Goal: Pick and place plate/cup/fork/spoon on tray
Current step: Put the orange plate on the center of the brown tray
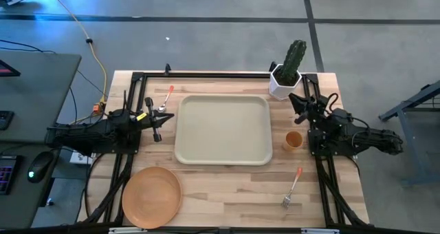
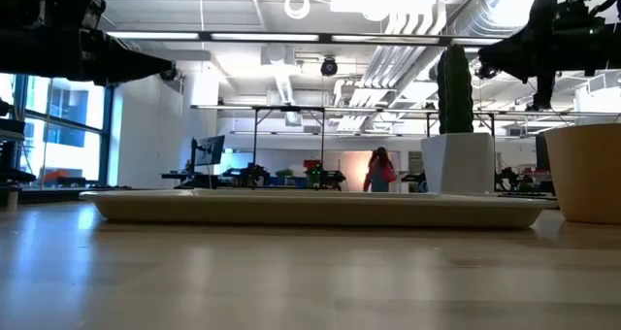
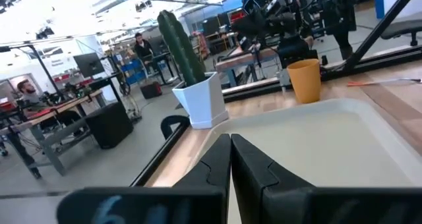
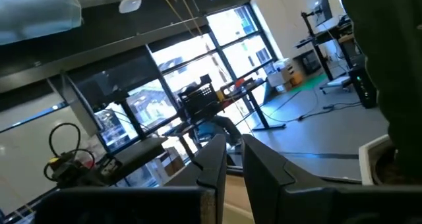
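Observation:
The beige tray point(image 1: 223, 129) lies mid-table and shows in the low view point(image 2: 320, 209). The orange-tan plate point(image 1: 151, 196) lies flat at the near left. The orange cup point(image 1: 293, 140) stands upright just right of the tray. The fork point(image 1: 293, 189) lies at the near right. The spoon point(image 1: 166, 100) lies at the far left of the tray. My left gripper point(image 1: 159, 121) hovers shut and empty at the tray's left edge point(image 3: 231, 145). My right gripper point(image 1: 295, 99) is raised behind the cup, its fingers close together and empty point(image 4: 232, 151).
A white pot with a green cactus point(image 1: 287, 72) stands at the far right corner, close to my right gripper. Black frame rails run along the table's left, right and far edges. Bare wood lies between the plate and the fork.

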